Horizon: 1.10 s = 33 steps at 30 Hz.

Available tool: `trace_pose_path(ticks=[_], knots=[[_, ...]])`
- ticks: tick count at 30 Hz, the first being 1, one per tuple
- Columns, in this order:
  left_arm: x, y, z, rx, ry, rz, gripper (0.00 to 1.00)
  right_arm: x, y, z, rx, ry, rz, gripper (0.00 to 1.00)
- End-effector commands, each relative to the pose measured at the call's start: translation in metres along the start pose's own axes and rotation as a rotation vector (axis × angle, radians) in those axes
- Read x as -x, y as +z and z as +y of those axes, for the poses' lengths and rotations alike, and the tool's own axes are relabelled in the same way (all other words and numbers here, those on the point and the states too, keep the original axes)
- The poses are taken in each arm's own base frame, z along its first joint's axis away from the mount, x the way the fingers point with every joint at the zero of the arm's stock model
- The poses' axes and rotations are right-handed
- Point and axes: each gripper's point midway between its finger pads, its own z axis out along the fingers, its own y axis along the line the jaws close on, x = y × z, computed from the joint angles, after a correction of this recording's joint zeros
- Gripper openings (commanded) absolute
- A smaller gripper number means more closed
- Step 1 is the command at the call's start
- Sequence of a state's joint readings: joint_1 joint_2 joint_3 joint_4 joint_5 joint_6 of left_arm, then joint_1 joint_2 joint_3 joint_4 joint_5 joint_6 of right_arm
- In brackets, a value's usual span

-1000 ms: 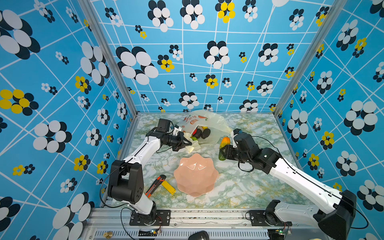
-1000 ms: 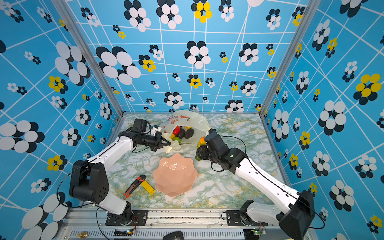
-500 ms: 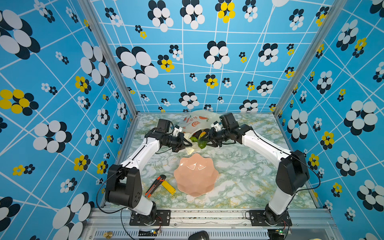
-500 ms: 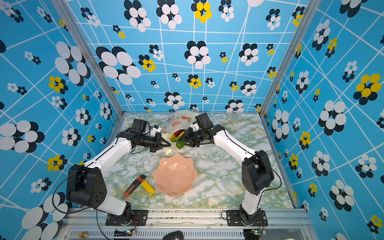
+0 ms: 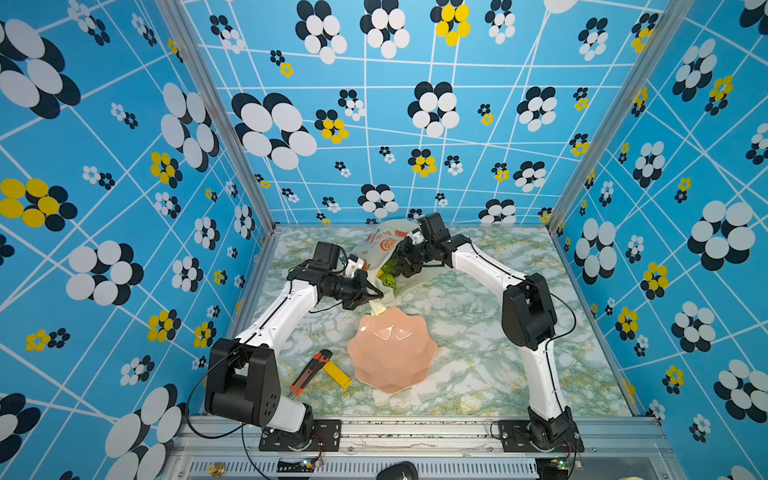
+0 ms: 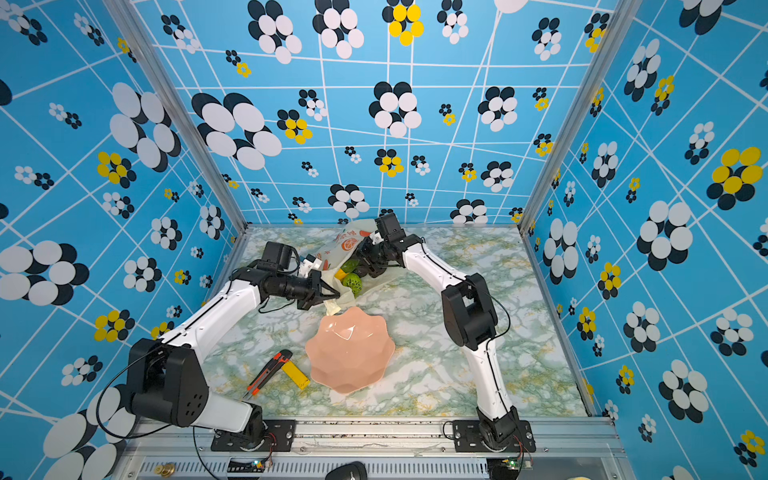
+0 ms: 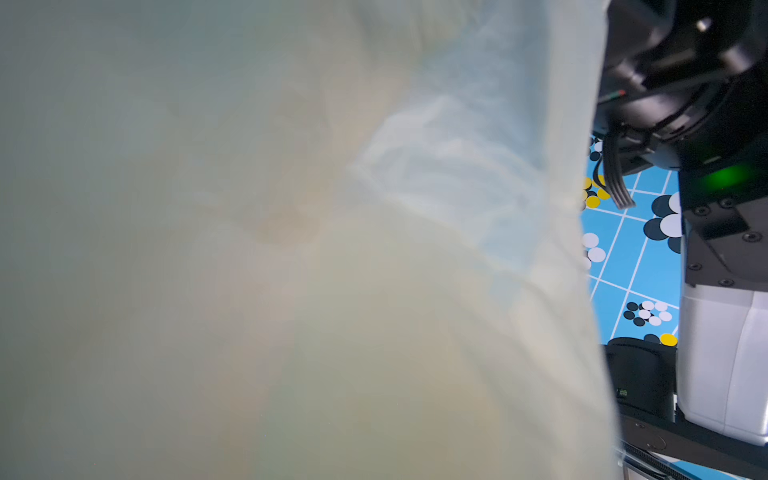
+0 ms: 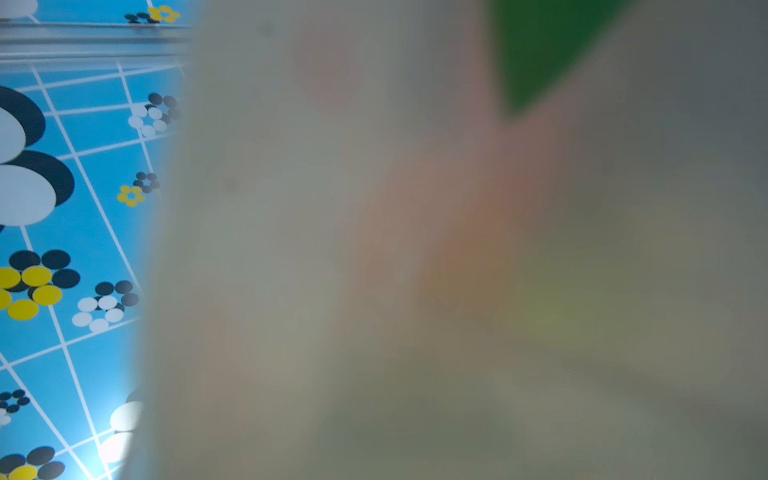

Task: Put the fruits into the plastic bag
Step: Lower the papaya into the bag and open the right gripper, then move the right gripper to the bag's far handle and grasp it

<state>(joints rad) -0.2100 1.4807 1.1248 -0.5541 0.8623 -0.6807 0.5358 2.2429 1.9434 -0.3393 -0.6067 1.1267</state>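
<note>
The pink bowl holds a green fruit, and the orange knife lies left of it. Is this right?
Not quite: in both top views the pink bowl is empty; the green fruit lies at the mouth of the plastic bag. The orange knife does lie left of the bowl.

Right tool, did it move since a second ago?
Yes. The right tool moved left and farther back from the pink bowl, to the opening of the bag.

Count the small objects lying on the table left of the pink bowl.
2: an orange-black utility knife and a yellow block side by side, the block nearer the pink bowl. Others may be hidden.
</note>
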Motion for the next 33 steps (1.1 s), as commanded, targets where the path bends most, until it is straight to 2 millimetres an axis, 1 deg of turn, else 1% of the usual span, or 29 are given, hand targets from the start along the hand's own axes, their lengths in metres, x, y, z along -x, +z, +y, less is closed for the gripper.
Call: trace_pose_path(ticks=[1, 2, 4, 5, 7, 8, 11, 13, 16, 18, 20, 23, 25, 27, 29, 30, 31, 32, 33], knots=[[0.0, -0.009, 0.002, 0.015, 0.0, -0.029, 0.0, 0.019, -0.011, 0.035, 0.073, -0.055, -0.094, 0.51], [0.001, -0.01, 0.002, 0.013, -0.003, -0.033, 0.0, 0.019, -0.018, 0.041, 0.075, -0.082, -0.101, 0.52], [0.004, -0.011, 0.004, 0.015, -0.011, -0.041, 0.0, 0.013, -0.028, 0.044, 0.054, -0.126, -0.095, 0.53], [0.006, -0.01, 0.006, 0.016, -0.018, -0.043, 0.0, 0.009, -0.032, 0.043, 0.04, -0.145, -0.085, 0.54], [0.009, -0.009, 0.009, 0.016, -0.029, -0.048, 0.0, -0.004, -0.048, 0.046, 0.03, -0.185, -0.066, 0.57], [0.011, -0.009, 0.009, 0.015, -0.032, -0.049, 0.0, -0.012, -0.054, 0.045, 0.021, -0.201, -0.056, 0.58], [0.016, -0.007, 0.009, 0.01, -0.035, -0.051, 0.0, -0.031, -0.075, 0.032, -0.013, -0.222, -0.048, 0.64], [0.021, -0.007, 0.009, 0.007, -0.037, -0.052, 0.0, -0.041, -0.089, 0.025, -0.048, -0.247, -0.057, 0.65], [0.027, -0.006, 0.004, -0.002, -0.032, -0.05, 0.0, -0.053, -0.118, 0.023, -0.116, -0.32, -0.077, 0.65], [0.031, -0.007, 0.001, -0.004, -0.026, -0.052, 0.0, -0.06, -0.142, 0.023, -0.172, -0.39, -0.105, 0.65], [0.032, -0.007, -0.002, -0.007, -0.019, -0.052, 0.0, -0.064, -0.166, 0.021, -0.237, -0.47, -0.139, 0.65], [0.032, -0.008, -0.001, -0.006, -0.019, -0.05, 0.0, -0.066, -0.207, 0.008, -0.392, -0.61, -0.211, 0.66], [0.031, -0.008, -0.001, -0.008, -0.018, -0.049, 0.0, -0.063, -0.234, -0.003, -0.513, -0.728, -0.269, 0.7], [0.029, -0.008, 0.0, -0.008, -0.016, -0.048, 0.0, -0.062, -0.252, -0.012, -0.604, -0.838, -0.307, 0.76], [0.028, -0.009, 0.0, -0.009, -0.014, -0.046, 0.0, -0.06, -0.266, -0.018, -0.669, -0.943, -0.339, 0.82], [0.027, -0.01, 0.0, -0.009, -0.013, -0.047, 0.0, -0.06, -0.269, -0.024, -0.701, -0.992, -0.343, 0.86], [0.026, -0.01, -0.001, -0.009, -0.012, -0.046, 0.0, -0.059, -0.272, -0.028, -0.726, -1.032, -0.351, 0.92], [0.026, -0.011, -0.002, -0.01, -0.008, -0.048, 0.0, -0.058, -0.275, -0.029, -0.74, -1.073, -0.358, 0.98], [0.026, -0.012, -0.002, -0.01, -0.008, -0.05, 0.0, -0.057, -0.277, -0.031, -0.757, -1.12, -0.369, 0.99]])
